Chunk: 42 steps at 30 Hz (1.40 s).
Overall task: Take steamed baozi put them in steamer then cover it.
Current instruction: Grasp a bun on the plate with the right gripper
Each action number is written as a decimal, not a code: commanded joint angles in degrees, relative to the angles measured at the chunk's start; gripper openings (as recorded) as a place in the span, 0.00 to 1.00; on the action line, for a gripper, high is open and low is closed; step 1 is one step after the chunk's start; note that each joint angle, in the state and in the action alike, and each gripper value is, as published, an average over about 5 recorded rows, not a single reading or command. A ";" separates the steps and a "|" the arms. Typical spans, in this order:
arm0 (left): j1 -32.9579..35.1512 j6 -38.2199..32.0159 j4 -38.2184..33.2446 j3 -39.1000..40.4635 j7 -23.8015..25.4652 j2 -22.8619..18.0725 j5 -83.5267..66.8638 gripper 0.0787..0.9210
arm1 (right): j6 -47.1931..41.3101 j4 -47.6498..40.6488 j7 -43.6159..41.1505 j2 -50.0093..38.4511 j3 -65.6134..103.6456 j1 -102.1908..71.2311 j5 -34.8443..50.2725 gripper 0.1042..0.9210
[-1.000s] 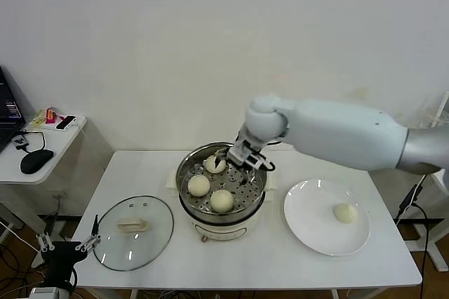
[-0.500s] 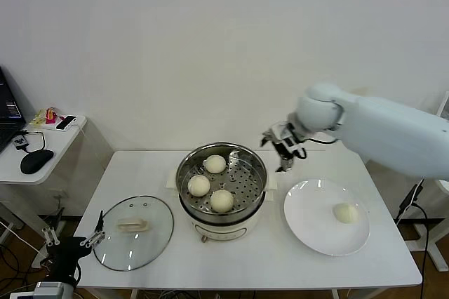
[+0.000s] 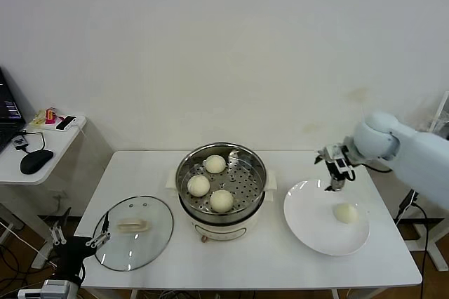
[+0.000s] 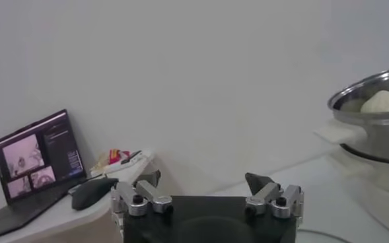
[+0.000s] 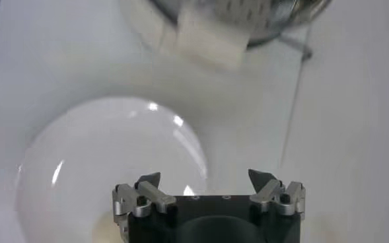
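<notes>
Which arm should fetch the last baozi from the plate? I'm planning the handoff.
Right. The right end effector hangs open over the white plate, near the last baozi. The left end effector sits high, off the table's near corner by the glass lid.

Head overlooks table (image 3: 280, 257) (wrists sit close).

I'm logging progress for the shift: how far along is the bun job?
Done: three baozi sit in the steamer. In hand: the right gripper, open and empty, hovers over the plate near the last baozi. Left: move that bun, then fit the cover, which lies on the table by the left gripper.
</notes>
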 commanded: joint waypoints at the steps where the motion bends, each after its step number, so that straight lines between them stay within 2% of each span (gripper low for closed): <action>1: 0.38 0.01 0.10 -0.29 0.04 -0.06 0.12 0.88 | 2.46 -7.39 -1.12 -1.86 14.83 -17.17 -8.22 0.88; 31: 1.72 0.48 -0.54 -0.83 0.37 -1.05 0.64 0.88 | 3.15 -16.12 -0.10 6.28 17.72 -22.08 -13.08 0.88; 42: 1.77 0.44 -0.47 -0.91 0.31 -1.33 0.65 0.88 | 3.12 -16.28 -0.39 6.67 17.76 -22.11 -13.46 0.79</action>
